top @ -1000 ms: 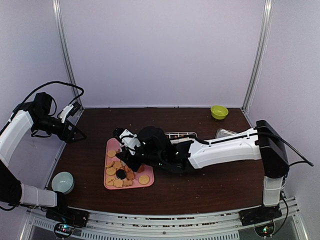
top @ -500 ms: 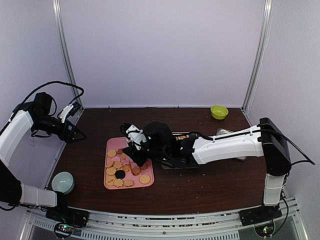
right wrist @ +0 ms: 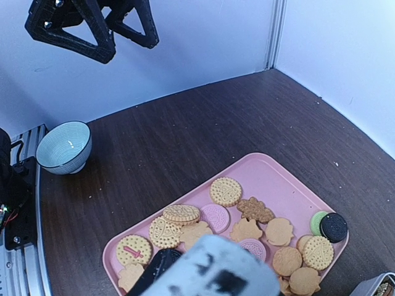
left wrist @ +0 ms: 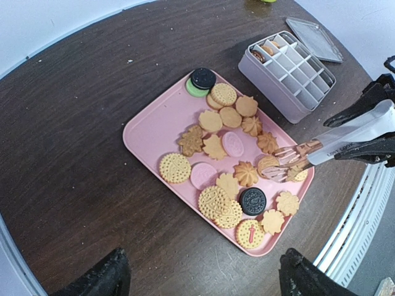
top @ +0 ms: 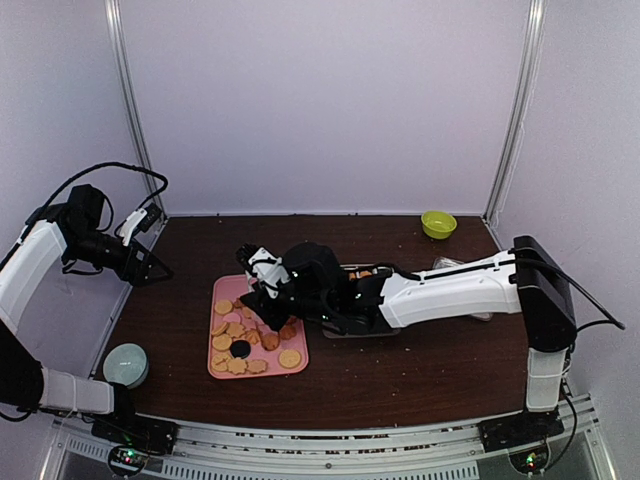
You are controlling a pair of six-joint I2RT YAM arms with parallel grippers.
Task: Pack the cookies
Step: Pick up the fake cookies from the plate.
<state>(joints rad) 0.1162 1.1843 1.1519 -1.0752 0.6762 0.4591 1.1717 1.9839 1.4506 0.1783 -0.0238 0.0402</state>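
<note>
Soft even light, cookies (left wrist: pixel 229 117) sharp, fisheye-warped wrist views.

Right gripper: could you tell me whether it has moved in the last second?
Yes. In the top view the right gripper, holding the tongs, has shifted only slightly over the pink tray.

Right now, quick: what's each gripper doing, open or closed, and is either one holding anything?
Left gripper: open, holding nothing.
Right gripper: closed on the tongs.
</note>
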